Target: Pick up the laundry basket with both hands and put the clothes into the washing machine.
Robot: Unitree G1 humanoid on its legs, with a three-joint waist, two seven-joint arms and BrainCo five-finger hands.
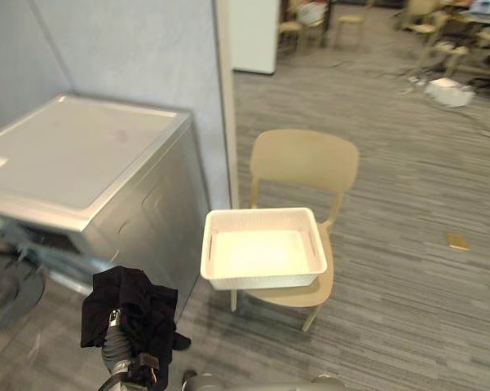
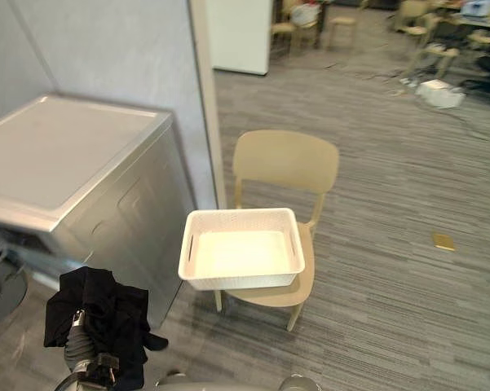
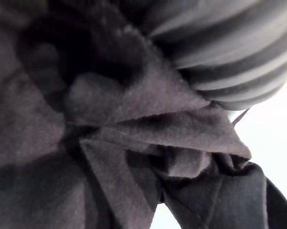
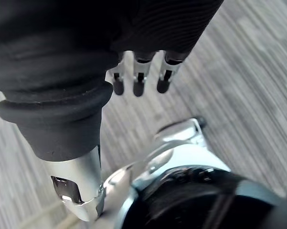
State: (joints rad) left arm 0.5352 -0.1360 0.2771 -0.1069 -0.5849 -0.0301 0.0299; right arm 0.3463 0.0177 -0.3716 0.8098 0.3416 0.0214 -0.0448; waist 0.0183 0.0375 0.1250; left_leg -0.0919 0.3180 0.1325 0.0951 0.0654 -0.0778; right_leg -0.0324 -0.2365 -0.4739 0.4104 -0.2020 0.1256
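Left eye view: my left hand, grip hidden, is bearing the crumpled black garment at the silver washing machine's front corner; feeding it low, bunched, seems best. Right hand is hanging loose-fingered.

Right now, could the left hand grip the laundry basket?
Probably not: the left hand carries black clothes, low by the washing machine, apart from the empty laundry basket on the chair.

One white lattice plastic laundry basket, one beige moulded chair, one silver-grey metal washing machine, one black cloth bundle, one small yellow object on the floor.
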